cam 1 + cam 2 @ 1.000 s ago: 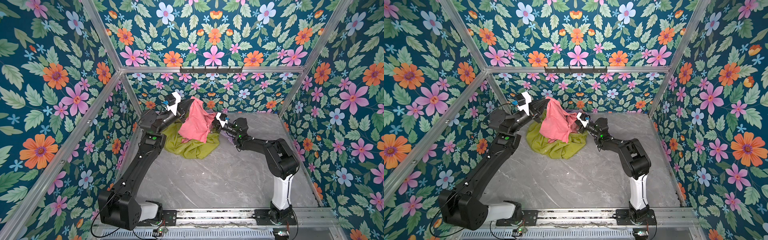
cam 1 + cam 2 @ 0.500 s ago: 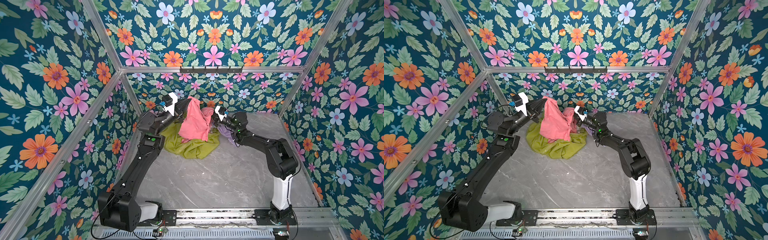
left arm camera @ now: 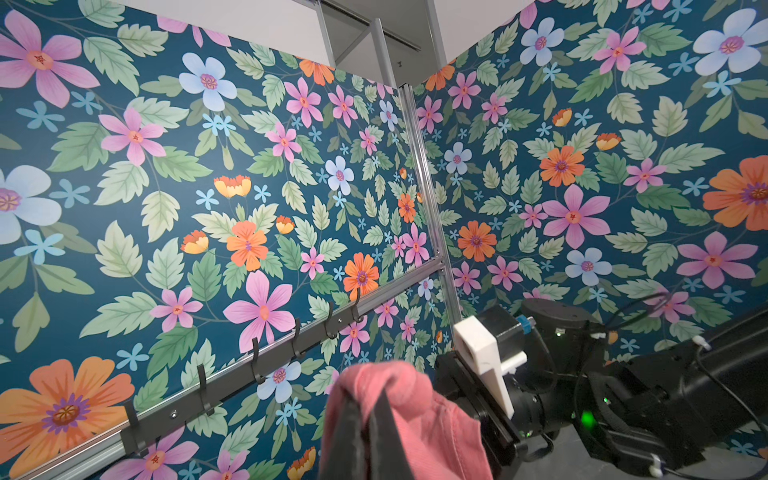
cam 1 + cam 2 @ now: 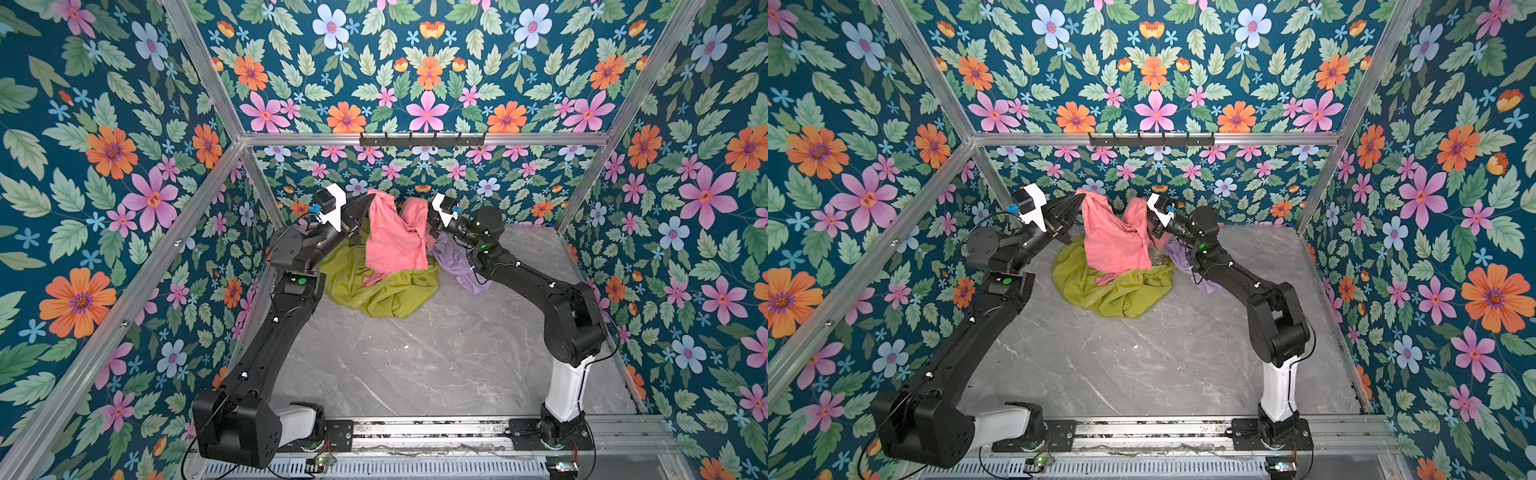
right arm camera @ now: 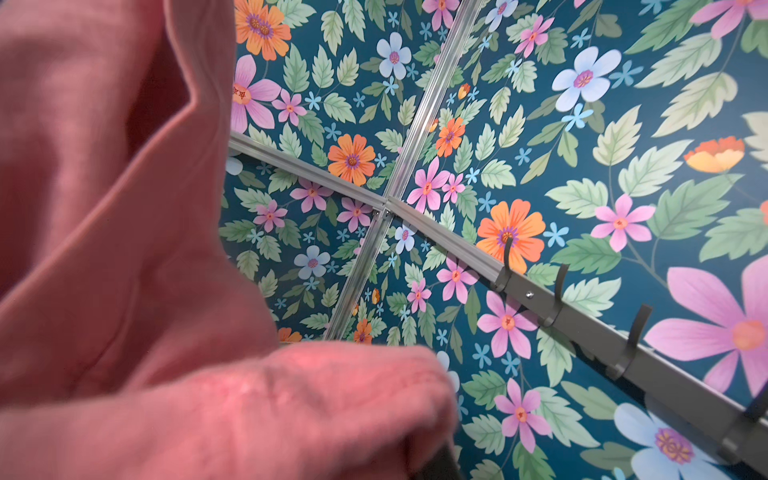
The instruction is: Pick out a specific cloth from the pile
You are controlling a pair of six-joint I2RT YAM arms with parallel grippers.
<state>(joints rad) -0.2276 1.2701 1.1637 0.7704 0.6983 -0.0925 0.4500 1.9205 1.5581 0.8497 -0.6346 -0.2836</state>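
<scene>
The salmon-pink cloth [image 4: 395, 241] hangs above the pile, stretched between my two grippers near the back wall. My left gripper [image 4: 368, 199] is shut on one top corner; in the left wrist view its dark fingers [image 3: 353, 432] pinch a fold of the cloth [image 3: 432, 428]. My right gripper [image 4: 424, 212] is shut on the other bunched corner. In the right wrist view the cloth [image 5: 124, 291] covers the jaws, and only one dark fingertip [image 5: 440, 461] shows. The cloth's lower hem still rests on the pile's olive-green cloth [image 4: 374, 286]. In both top views the cloth [image 4: 1113, 241] hangs the same way.
A lilac cloth [image 4: 461, 266] lies under the right arm, beside the green one. A black hook rail [image 4: 422, 139] runs along the back wall above the grippers. Flowered walls with aluminium posts enclose the grey marble floor [image 4: 415, 365].
My right gripper has risen with its corner of the pink cloth, uncovering the lilac cloth below. My left gripper has shifted slightly left, so the cloth spreads wider between them.
</scene>
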